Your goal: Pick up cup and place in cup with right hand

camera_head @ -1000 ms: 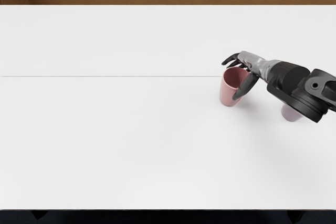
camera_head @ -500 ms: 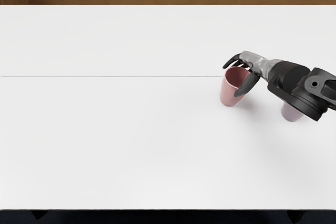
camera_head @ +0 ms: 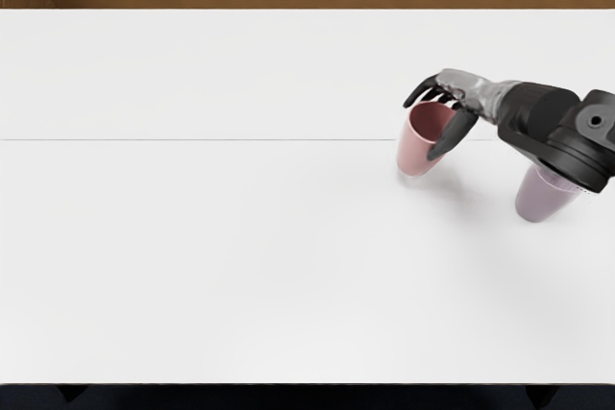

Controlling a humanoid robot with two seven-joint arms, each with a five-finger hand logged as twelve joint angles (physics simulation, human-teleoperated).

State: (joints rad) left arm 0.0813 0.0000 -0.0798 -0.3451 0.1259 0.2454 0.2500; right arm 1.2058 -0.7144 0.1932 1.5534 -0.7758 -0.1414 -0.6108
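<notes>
Now pinching the pink cup (camera_head: pixel 415 146) between fingers (camera_head: pixel 419 91) and thumb (camera_head: pixel 452 135) of the right hand (camera_head: pixel 463 91), near the purple cup (camera_head: pixel 541 197) partly behind the forearm (camera_head: pixel 548 127).

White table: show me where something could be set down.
The table is bare left of the pink cup and between both cups and its near edge. Crowded: around the right hand, holding that cup near the purple cup.

Pink cup (camera_head: pixel 414 149), mauve cup (camera_head: pixel 540 200)
Pink was held mouth up; mauve stood near its right, rim partly hidden.
</notes>
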